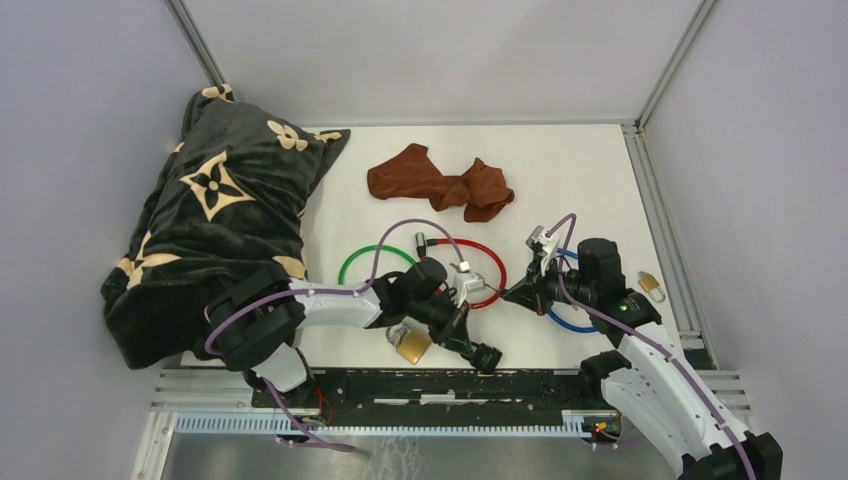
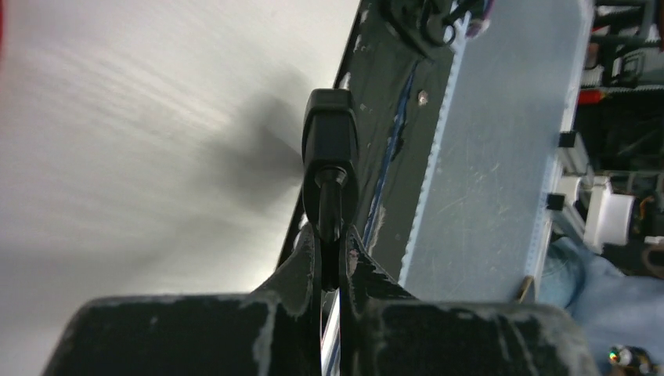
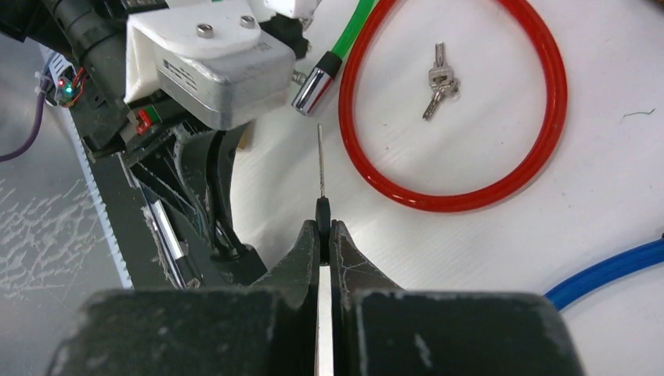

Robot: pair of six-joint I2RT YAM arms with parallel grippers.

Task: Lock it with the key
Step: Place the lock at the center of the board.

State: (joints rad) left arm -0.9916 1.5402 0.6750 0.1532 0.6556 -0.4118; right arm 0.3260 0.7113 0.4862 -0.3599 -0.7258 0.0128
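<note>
- Right wrist view: the right gripper (image 3: pixel 321 233) is seen clamped shut on the dark head of a key (image 3: pixel 322 211); the thin blade is pointed straight ahead of the fingertips.
- Ahead of that gripper and to its right, a red cable loop (image 3: pixel 548 102) is laid flat on the table; a small key bunch (image 3: pixel 438 78) is enclosed within it, well apart from the held key.
- Ahead and slightly left of the blade tip, the metal end of a green cable (image 3: pixel 352 35) is found; a blue cable (image 3: pixel 611 270) is seen low at the gripper's right.
- Left wrist view: the left gripper (image 2: pixel 330 235) is closed on a black block (image 2: pixel 330 129); the block is held out beyond the fingertips, above the dark strip at the table's near edge; whether it is part of a lock cannot be told.
- Top external view: a brass padlock (image 1: pixel 412 345) is laid on the table just beside the left gripper; a second padlock (image 1: pixel 651 286) is laid beyond the right arm's outer side, well apart from the right gripper.
- Far ahead of both grippers a brown cloth (image 1: pixel 440 183) is crumpled; a dark blanket (image 1: pixel 215 220) is heaped on the left arm's outer side.
</note>
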